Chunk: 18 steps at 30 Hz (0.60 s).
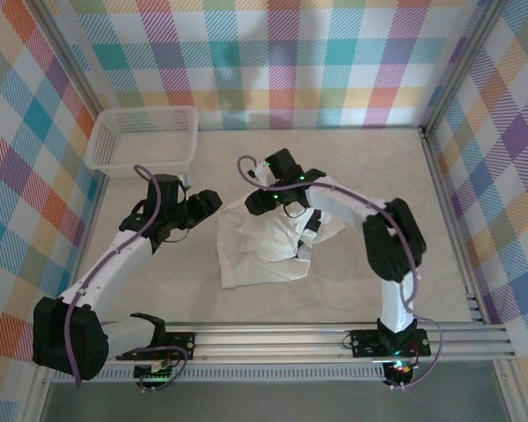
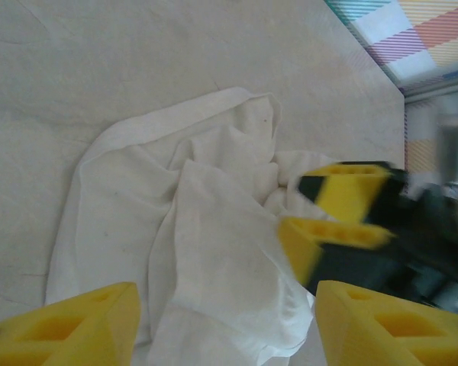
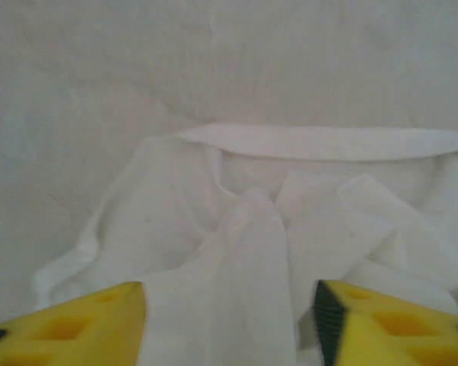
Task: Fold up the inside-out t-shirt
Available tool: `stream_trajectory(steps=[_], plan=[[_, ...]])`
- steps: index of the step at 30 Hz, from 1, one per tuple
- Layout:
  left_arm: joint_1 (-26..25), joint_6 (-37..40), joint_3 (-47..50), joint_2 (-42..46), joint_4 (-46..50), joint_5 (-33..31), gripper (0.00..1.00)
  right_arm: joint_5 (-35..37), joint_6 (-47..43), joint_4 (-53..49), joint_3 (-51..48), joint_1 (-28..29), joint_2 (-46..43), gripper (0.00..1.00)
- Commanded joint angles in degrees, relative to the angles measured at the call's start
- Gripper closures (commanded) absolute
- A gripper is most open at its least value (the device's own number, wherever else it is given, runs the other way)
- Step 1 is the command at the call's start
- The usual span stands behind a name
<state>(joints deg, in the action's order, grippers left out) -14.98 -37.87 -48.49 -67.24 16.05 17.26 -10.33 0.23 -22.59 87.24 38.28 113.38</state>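
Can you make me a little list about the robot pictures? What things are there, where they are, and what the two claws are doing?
clothing: white t-shirt, crumpled in a heap at mid-table, not folded
container: white mesh basket, far left corner, apart from the heap, looks empty
left gripper: open, by the heap's left side
right gripper: open, over the heap's far edge, loose fabric below its fingers
surface: pale table
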Motion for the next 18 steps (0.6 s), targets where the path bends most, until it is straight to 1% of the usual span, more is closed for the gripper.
stream_trajectory(steps=[1,3,4,5,8,11,15,18], plan=[[-0.22,0.27,2.10,1.63,2.75,-1.76,0.37,-4.42,0.67,-6.06,1.76,-0.21,1.19,0.62],[-0.22,0.07,2.62,1.79,2.75,-2.24,0.37,-5.20,0.85,-4.79,0.32,-0.14,-1.37,0.87],[-0.23,-0.07,2.70,1.65,2.62,-2.28,0.37,-5.38,0.45,-4.24,-0.35,-0.21,-3.07,0.96],[-0.22,-0.10,2.70,1.34,2.60,-2.33,0.37,-5.77,-0.16,-4.17,-0.73,-0.23,-4.52,1.00],[-0.22,-0.14,1.99,0.37,2.80,-2.05,0.37,-6.11,-1.54,-5.37,-1.55,-0.31,-9.19,1.00],[-0.22,-0.19,1.18,0.01,2.92,-1.57,0.37,-6.67,-1.53,-4.36,-6.15,-0.31,-15.69,1.00],[-0.22,-0.15,0.94,-0.35,1.70,-0.32,0.37,-11.17,0.57,1.33,-20.91,-0.31,-27.00,0.99],[-0.31,0.04,0.94,-1.58,0.41,0.79,0.37,-14.66,5.76,7.45,-35.05,-0.09,-33.54,0.93]])
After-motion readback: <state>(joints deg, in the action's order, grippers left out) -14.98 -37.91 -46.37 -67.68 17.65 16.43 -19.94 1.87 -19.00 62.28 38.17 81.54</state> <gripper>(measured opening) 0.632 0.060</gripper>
